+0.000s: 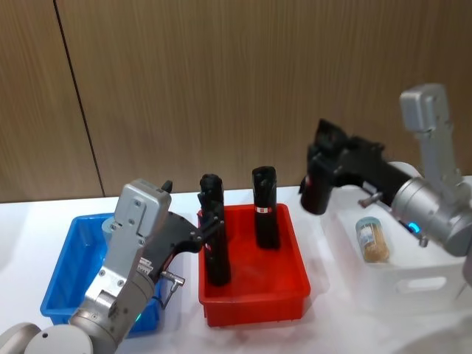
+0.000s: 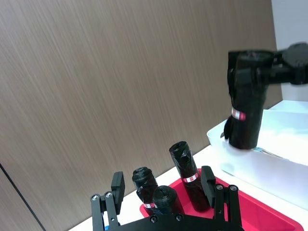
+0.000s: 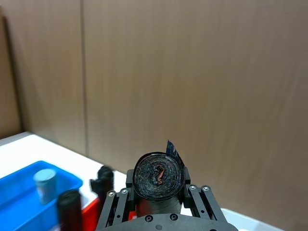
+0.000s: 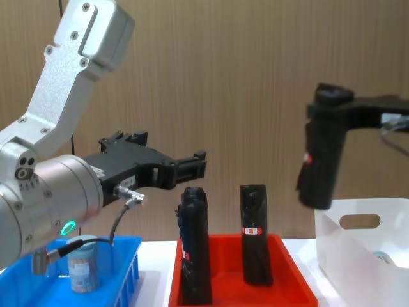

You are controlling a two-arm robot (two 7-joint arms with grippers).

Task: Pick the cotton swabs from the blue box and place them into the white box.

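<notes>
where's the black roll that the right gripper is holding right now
The black roll hangs upright in the right gripper, in the air on the robot's right, over the near-left edge of the white box, just right of the red tray.

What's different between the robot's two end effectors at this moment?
The left end effector is open and holds nothing; the right end effector is shut on a black roll. The left one hangs where the blue box meets the red tray; the right one hangs at the rim of the white box. Both are black, two-fingered and held in the air.
</notes>
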